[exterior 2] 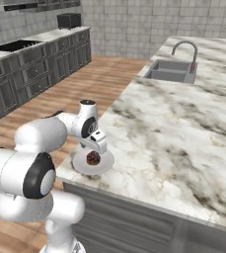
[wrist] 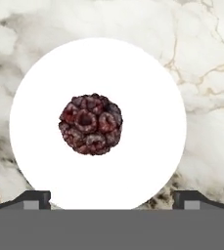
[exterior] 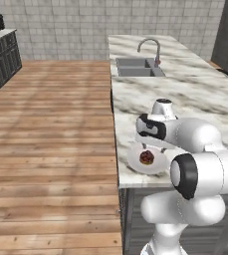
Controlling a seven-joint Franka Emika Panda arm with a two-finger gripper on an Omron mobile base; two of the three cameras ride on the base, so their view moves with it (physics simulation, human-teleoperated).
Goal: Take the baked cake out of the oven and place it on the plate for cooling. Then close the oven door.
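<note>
The baked cake [wrist: 90, 123], small, round and dark reddish-brown, lies alone near the middle of the white plate [wrist: 45, 97]. The plate [exterior: 134, 160] sits at the near left corner of the marble island, with the cake [exterior: 146, 158] on it. My gripper [wrist: 111, 200] hovers straight above, open, its fingertips [wrist: 33, 199] spread wide apart and nothing between them. From the right base view the gripper [exterior 2: 95, 148] hangs just over the cake [exterior 2: 93, 158] and the plate [exterior 2: 103, 167]. The oven and the oven door are out of view.
The marble island counter [exterior: 185, 94] runs away from me, with a sink [exterior: 135, 66] and faucet [exterior: 155, 47] at its far end. Wooden floor [exterior: 51, 139] lies to the left of the island edge. Dark cabinets [exterior 2: 30, 74] line the far left wall.
</note>
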